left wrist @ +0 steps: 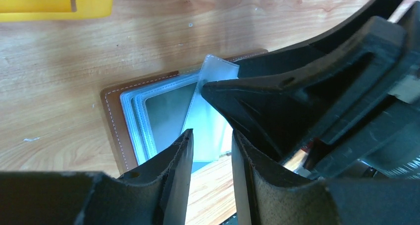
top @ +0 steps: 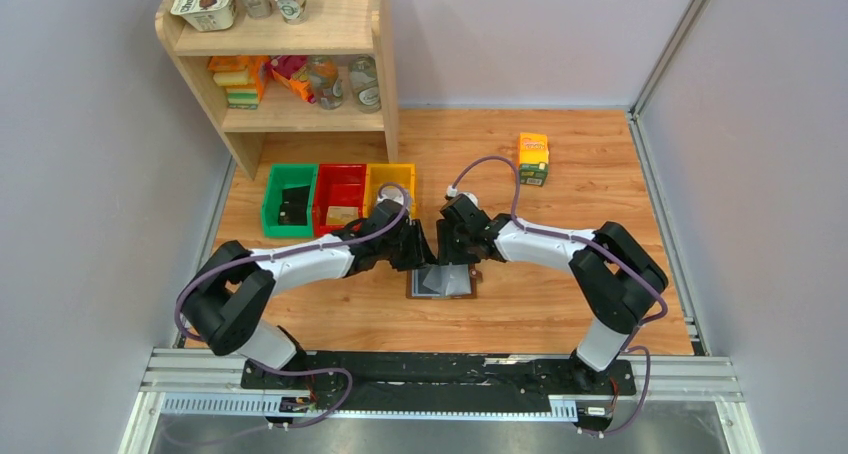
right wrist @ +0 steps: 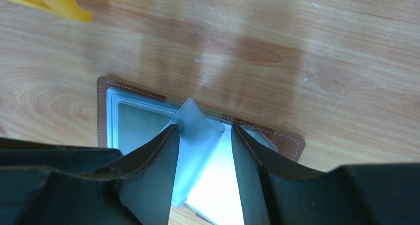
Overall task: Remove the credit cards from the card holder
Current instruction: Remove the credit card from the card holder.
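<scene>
The card holder (top: 441, 282) lies open on the table, brown leather outside, pale grey-blue sleeves up. It also shows in the left wrist view (left wrist: 113, 121) and the right wrist view (right wrist: 285, 138). One sleeve page (right wrist: 195, 131) stands raised from the spine. My right gripper (right wrist: 204, 131) is open over the holder, with the raised page between its fingers, leaning on the left one. My left gripper (left wrist: 212, 136) is partly open above the holder, close beside the right gripper (top: 458, 249). A flat grey face (left wrist: 166, 116) fills the left page's sleeve; I cannot tell whether it is a credit card.
Green (top: 289, 200), red (top: 340, 196) and yellow (top: 392, 182) bins stand in a row behind the left arm; dark flat items lie in the green one. A wooden shelf (top: 380, 94) stands at the back left. An orange-green carton (top: 533, 159) stands at the back right.
</scene>
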`<state>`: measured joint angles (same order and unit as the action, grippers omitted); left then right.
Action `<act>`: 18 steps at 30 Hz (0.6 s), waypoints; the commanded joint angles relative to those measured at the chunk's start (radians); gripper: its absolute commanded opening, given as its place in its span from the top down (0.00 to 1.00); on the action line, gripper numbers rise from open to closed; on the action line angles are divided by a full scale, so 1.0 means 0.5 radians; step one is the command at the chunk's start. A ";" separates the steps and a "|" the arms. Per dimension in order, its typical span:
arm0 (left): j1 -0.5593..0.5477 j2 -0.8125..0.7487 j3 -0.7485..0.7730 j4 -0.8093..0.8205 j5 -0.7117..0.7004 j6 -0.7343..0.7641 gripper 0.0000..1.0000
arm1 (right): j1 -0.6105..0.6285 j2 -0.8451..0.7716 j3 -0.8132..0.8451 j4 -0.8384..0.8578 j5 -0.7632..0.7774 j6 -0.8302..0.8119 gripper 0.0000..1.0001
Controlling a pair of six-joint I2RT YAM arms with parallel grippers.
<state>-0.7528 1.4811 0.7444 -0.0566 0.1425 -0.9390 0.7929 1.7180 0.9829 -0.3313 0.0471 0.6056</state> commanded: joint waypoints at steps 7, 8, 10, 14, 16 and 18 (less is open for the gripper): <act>-0.007 0.225 0.155 -0.122 0.077 0.126 0.58 | -0.030 0.068 -0.171 0.037 -0.180 0.028 0.51; -0.010 0.232 0.159 -0.141 0.080 0.132 0.57 | -0.033 0.065 -0.174 0.037 -0.183 0.028 0.51; -0.016 0.238 0.165 -0.199 0.086 0.148 0.57 | -0.036 0.062 -0.180 0.049 -0.186 0.031 0.52; -0.037 0.256 0.165 -0.246 0.098 0.154 0.57 | -0.043 0.062 -0.186 0.061 -0.195 0.037 0.52; -0.047 0.284 0.168 -0.212 0.169 0.135 0.57 | -0.049 0.058 -0.199 0.074 -0.208 0.044 0.52; -0.059 0.302 0.171 -0.160 0.224 0.111 0.57 | -0.052 0.052 -0.205 0.083 -0.211 0.047 0.52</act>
<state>-0.7650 1.6012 0.8101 -0.1303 0.2008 -0.8925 0.7620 1.6936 0.9356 -0.2691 -0.0147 0.6067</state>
